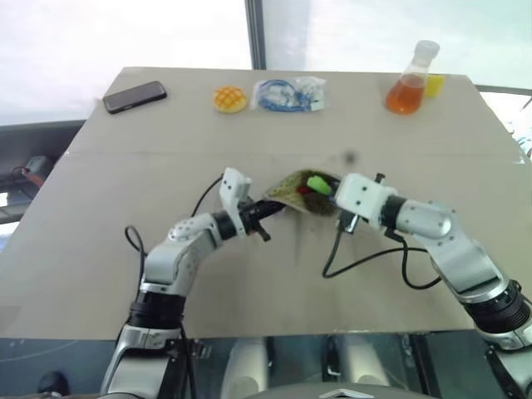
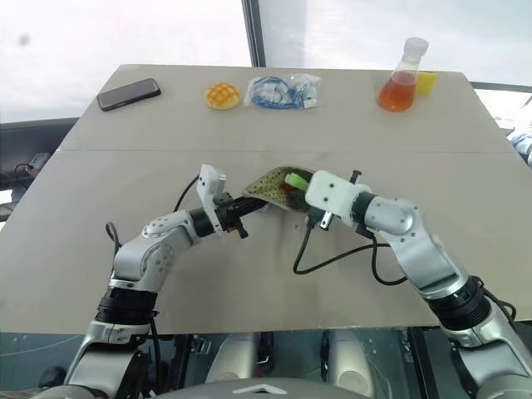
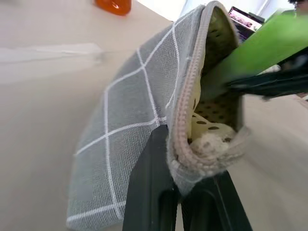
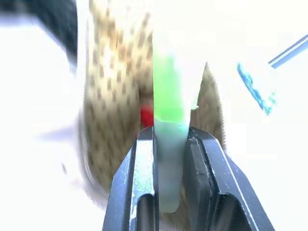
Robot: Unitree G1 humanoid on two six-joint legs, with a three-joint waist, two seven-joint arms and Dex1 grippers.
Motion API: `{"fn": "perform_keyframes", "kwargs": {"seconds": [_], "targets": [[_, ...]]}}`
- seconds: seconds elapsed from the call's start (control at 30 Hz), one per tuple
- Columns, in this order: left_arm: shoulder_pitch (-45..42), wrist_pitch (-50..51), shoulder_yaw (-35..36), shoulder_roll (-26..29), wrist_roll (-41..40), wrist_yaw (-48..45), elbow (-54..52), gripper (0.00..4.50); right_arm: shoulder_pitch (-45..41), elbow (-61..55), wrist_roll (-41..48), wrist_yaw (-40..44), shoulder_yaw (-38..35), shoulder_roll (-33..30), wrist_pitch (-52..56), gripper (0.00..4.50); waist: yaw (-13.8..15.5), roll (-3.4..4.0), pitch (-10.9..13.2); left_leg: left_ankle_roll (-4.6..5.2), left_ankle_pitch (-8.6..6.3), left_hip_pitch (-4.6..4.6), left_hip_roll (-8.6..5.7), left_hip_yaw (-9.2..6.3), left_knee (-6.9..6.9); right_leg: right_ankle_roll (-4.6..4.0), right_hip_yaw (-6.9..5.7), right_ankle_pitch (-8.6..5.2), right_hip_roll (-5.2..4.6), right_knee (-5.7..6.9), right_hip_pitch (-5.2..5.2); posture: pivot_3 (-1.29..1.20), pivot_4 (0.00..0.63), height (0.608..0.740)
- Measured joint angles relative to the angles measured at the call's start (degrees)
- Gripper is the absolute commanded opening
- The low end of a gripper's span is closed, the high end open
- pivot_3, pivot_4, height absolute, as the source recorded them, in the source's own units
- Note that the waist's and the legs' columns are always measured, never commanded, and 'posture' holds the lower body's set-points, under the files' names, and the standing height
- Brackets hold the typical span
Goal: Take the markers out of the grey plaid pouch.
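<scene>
Highlighter (image 4: 168,103), light green and stubby, sits pinched between the two fingers of the right gripper (image 4: 169,144), its long axis running on from the fingers into the open mouth of the grey plaid pouch (image 3: 139,125); much of its length is still inside the dotted lining, so withdrawal should go back along that axis, toward the right arm. Red end of the slimmer marker (image 4: 147,115) shows just beside it, deeper in the pouch. Left gripper (image 3: 185,192) is clamped on the pouch's zip edge at the corner, holding the pouch tilted up off the table (image 1: 249,274) with its mouth facing the right gripper. Tabletop beneath and on both sides is bare beige; phone (image 1: 135,96), bun-shaped toy (image 1: 230,99), clear bag of blue cable (image 1: 288,94) and flask of orange liquid (image 1: 409,81) lie well apart along the far edge.
</scene>
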Motion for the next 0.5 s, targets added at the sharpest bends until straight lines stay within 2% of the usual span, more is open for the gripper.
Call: {"fn": "perform_keyframes", "kwargs": {"seconds": [0.07,0.2,0.3,0.33,0.4,0.5], "targets": [[0.01,-0.62,0.04,0.07,0.31,-0.3,0.22,0.0,1.03,-2.05,5.55,-0.16,-3.91,3.0,3.94,0.3,0.07,0.0,0.0,0.0,0.0,-0.02,-0.01,-0.05,0.0,-0.02,0.01,0.01,-0.02,0.0,0.0,0.0,0.15,0.74],[0.15,-1.89,0.19,0.5,1.31,-0.34,0.19,0.0,0.27,-8.32,23.54,-4.57,-18.25,10.81,17.47,0.3,0.3,0.01,0.0,0.0,0.0,-0.02,-0.02,-0.1,0.0,-0.04,0.0,0.03,-0.03,0.02,0.02,0.0,0.15,0.74],[0.23,-2.88,0.33,0.81,1.76,-0.37,0.04,0.0,-2.58,-10.05,37.3,-9.04,-29.65,11.08,25.17,0.3,0.69,0.01,0.0,0.0,-0.01,-0.01,-0.04,-0.09,0.01,-0.05,0.0,0.02,-0.08,0.02,0.03,0.0,0.15,0.74],[0.28,-3.17,0.33,0.85,1.75,-0.44,-0.13,0.0,-3.32,-9.98,41.98,-10.46,-33.48,9.42,27.64,0.3,1.01,0.01,0.0,0.01,-0.01,-0.02,-0.04,-0.09,0.01,-0.06,0.0,0.02,-0.1,0.01,0.03,0.0,0.15,0.74],[0.56,-3.32,0.35,0.94,1.75,-0.5,-0.42,0.0,-3.38,-9.67,45.95,-11.06,-36.44,6.29,30.12,0.3,1.17,0.01,0.0,0.01,-0.01,-0.03,-0.06,-0.07,0.01,-0.13,0.01,-0.02,-0.15,0.0,0.02,0.0,0.15,0.74],[1.33,-4.28,-0.06,1.59,1.89,-1.61,-1.43,0.0,-0.63,-5.29,48.92,-8.54,-39.42,-7.38,35.08,0.3,1.28,0.02,0.01,0.06,-0.04,-0.07,-0.11,-0.03,-0.02,-0.28,0.03,-0.1,-0.21,-0.1,0.03,0.0,0.15,0.74]]}}
